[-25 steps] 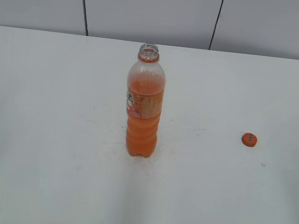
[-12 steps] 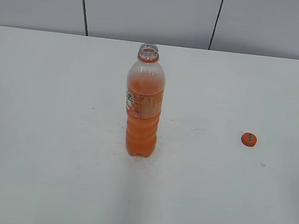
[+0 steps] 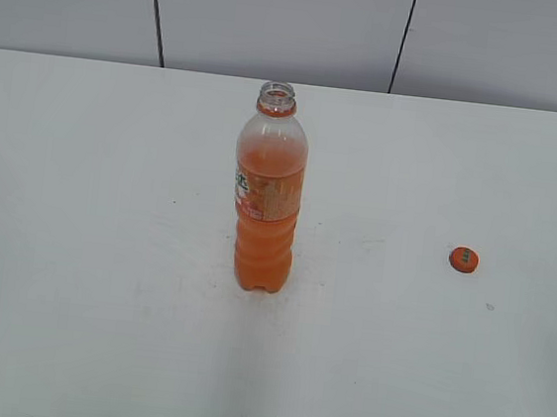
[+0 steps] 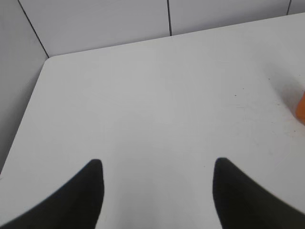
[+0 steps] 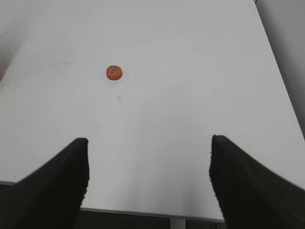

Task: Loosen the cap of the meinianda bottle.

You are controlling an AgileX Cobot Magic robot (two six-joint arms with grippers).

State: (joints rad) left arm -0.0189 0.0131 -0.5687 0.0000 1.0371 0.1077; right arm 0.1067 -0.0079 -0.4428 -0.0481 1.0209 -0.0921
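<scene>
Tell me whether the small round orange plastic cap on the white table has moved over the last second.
No. The small round orange plastic cap sits at the same spot right of the clear plastic orange-drink bottle, apart from it.

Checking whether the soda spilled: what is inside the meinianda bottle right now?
Orange drink fills the meinianda bottle to its shoulder, with empty neck above. The label hides part of it. The cap lies apart on the table.

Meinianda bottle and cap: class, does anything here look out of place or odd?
Yes. The meinianda bottle stands upright with its neck open, and the cap lies on the table, well away to the bottle's right. Nothing looks spilled. Both grippers are open, holding nothing.
</scene>
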